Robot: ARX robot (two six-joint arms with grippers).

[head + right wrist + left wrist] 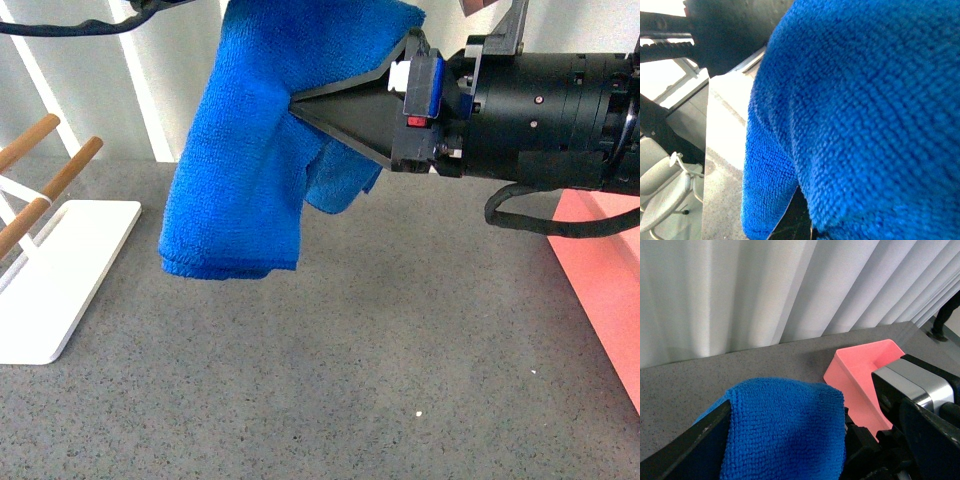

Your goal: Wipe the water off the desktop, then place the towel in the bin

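The grey bench lies under the right pincer. That pincer is pinched tight on the blue towel, which hangs in the air from its tip. The pink bin sits lower down, behind that pincer. The left pincer touches the towel; I cannot tell if it grips.

**Surface and material findings**

The towel is blue looped terry cloth, soft and matt. The desktop is dark grey, speckled, stone-like and matt. The bin is smooth pink plastic. My right gripper looks like matt black plastic. The rack base is smooth white, and its rods are wood.
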